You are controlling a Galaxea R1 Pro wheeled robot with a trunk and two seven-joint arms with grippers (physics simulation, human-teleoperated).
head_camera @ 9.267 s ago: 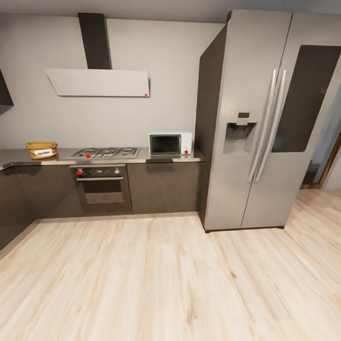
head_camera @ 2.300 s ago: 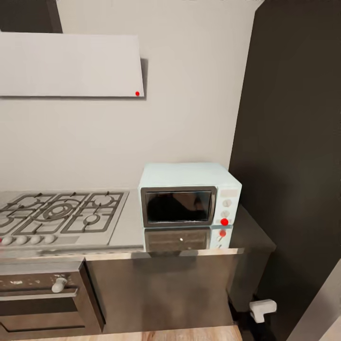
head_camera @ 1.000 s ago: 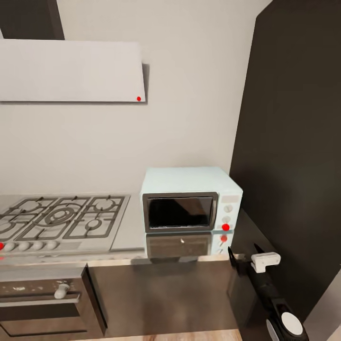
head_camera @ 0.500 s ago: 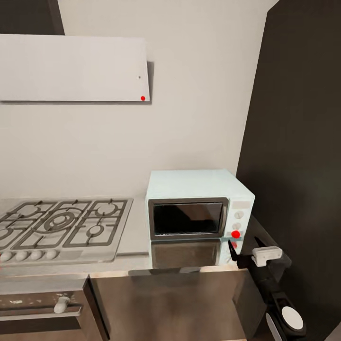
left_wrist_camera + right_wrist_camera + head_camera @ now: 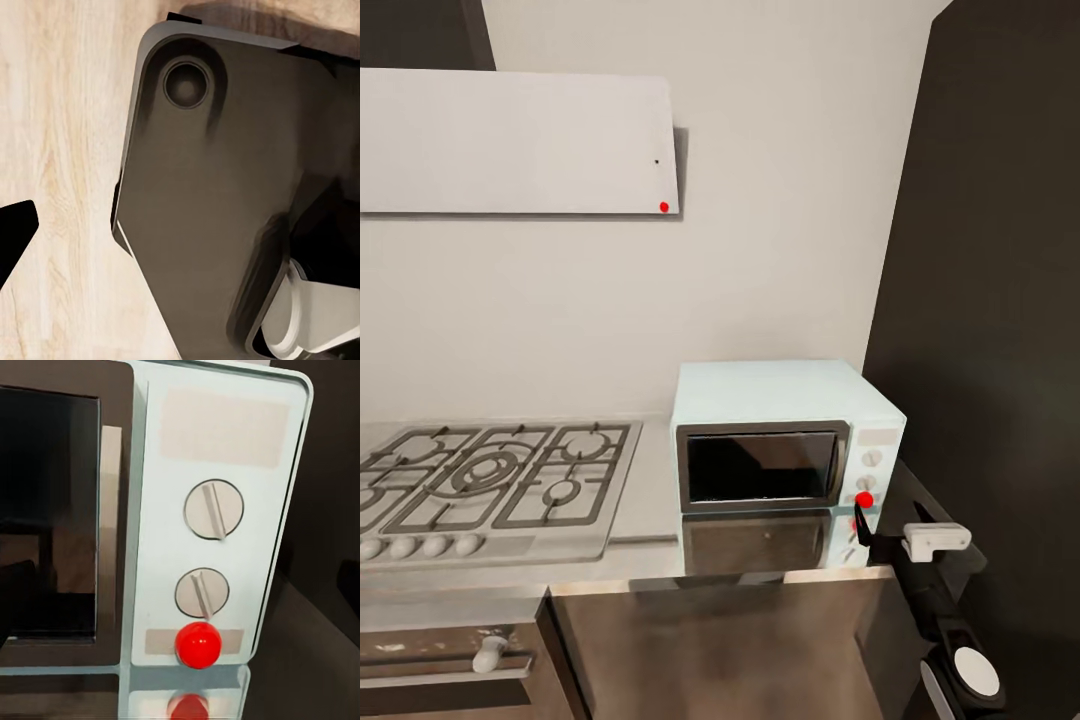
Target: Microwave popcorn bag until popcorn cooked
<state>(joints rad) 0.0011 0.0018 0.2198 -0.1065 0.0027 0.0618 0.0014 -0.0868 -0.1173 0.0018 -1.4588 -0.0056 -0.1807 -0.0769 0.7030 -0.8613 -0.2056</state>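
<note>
One microwave (image 5: 790, 440), door shut, on the countertop (image 5: 645, 520) beside the hob (image 5: 485, 475). Right gripper (image 5: 858, 524), newly raised to its red button (image 5: 198, 644); fingers spread. Left gripper: spread or pinched, cannot tell. Bag not yet fetched or loaded.

Head view: from above, facing the wall, over countertop (image 5: 640, 560) and microwave (image 5: 785, 440). Right wrist view: close on the microwave's knob panel (image 5: 217, 521), shared with head view. Left wrist view: down at wooden floor (image 5: 52, 150).
</note>
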